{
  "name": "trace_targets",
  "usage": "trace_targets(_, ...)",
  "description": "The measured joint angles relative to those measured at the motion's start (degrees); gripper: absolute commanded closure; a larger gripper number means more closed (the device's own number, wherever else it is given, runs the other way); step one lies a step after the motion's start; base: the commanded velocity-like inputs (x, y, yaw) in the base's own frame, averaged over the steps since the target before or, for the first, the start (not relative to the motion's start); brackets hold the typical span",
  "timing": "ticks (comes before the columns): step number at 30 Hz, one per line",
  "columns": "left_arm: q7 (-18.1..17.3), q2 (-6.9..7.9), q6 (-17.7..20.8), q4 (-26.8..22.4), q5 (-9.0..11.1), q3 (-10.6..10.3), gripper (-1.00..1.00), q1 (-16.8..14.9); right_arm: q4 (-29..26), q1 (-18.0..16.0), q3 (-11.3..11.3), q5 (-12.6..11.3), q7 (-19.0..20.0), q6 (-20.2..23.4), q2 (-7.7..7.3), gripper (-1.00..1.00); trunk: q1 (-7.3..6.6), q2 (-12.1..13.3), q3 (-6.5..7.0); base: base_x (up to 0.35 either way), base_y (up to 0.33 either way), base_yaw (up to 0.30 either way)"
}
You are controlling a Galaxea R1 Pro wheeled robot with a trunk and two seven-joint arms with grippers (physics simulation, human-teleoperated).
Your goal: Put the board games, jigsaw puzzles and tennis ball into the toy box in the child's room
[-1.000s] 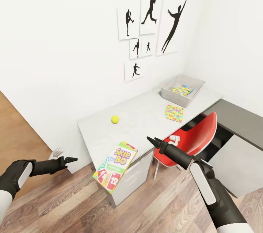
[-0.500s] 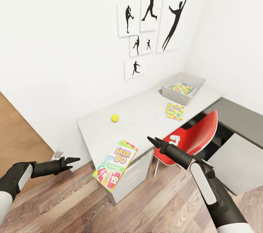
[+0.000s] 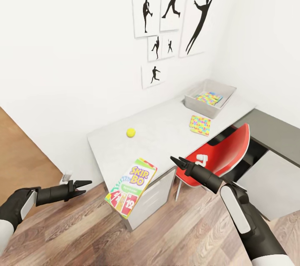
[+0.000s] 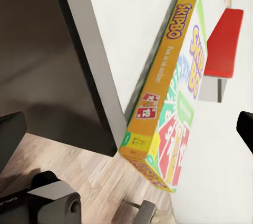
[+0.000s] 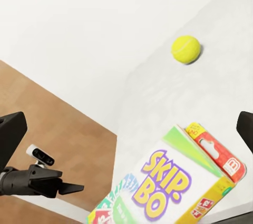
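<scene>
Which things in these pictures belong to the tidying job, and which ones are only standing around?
Belong to the job:
- white-green-red SKIP-BO game box
- small yellow-green tennis ball
- multicoloured jigsaw square on the table
- second jigsaw square, in the bin
- light-grey toy bin
- pale grey table

Only standing around:
- red chair
- black silhouette pictures
- dark-grey desk

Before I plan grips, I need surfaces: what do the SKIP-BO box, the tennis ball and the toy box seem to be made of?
SKIP-BO box: looks like printed cardboard, smooth, with sharp edges and flat colour graphics.
Tennis ball: yellow-green and matte, probably felt; no fuzz is resolvable.
Toy box: light grey with sloping walls and an even matte finish, likely moulded plastic, though the render leaves that open.
</scene>
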Motion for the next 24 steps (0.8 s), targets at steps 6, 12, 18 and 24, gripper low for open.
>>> trace_targets(6,-0.4,-0.12,0.0,0.0,0.0,-0.3,-1.0,0.0,0.0,0.0,-0.3,0.0,0.2,0.0,-0.09,-1.0,0.66,-1.2,-0.97,0.0,0.0,0.0)
trace_targets(12,-0.6,-0.16,0.0,0.1,0.0,-3.2,-1.0,0.0,0.0,0.0,-0.7,0.0,0.3,0.0,-0.1,-1.0,1.98,-3.6,-2.49,0.0,0.0,0.0)
trace_targets(18,-0.6,-0.09,-0.1,0.1,0.1,-4.1,-1.0,0.0,0.0,0.0,-0.7,0.0,0.3,0.0,-0.11,-1.0,3.3,-6.0,-4.0,0.0,0.0,0.0)
trace_targets(24,-0.6,-0.21,0.0,0.1,0.0,-4.1,-1.0,0.0,0.0,0.0,-0.7,0.0,0.3,0.0,-0.11,-1.0,3.96,-7.2,-4.99,0.0,0.0,0.0)
